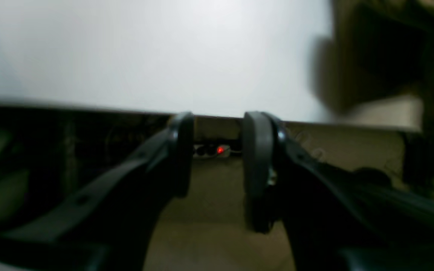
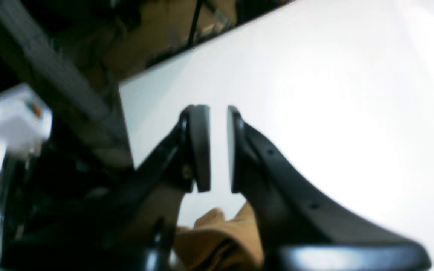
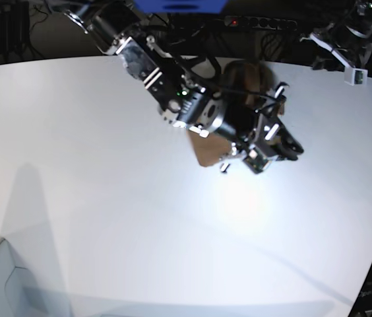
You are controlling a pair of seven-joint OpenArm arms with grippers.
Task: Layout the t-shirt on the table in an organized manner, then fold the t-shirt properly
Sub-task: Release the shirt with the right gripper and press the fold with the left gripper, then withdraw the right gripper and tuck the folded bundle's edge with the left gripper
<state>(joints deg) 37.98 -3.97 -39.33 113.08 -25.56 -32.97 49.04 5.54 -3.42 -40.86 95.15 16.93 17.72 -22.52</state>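
Observation:
The brown t-shirt (image 3: 204,153) lies bunched on the white table (image 3: 107,198), mostly hidden under my right arm; only a tan patch shows. In the right wrist view a fold of the t-shirt (image 2: 217,241) shows below the finger bases. My right gripper (image 2: 219,113) (image 3: 285,146) hangs past the shirt over the bare table (image 2: 333,94), its jaws a narrow gap apart with nothing between them. My left gripper (image 1: 217,120) is open and empty, held off the table's edge (image 1: 145,56).
My left arm (image 3: 347,36) stays at the far right corner of the base view. A power strip with a red light (image 1: 220,150) lies on the floor beyond the edge. A blurred dark shape (image 1: 371,56) sits at the right of the left wrist view.

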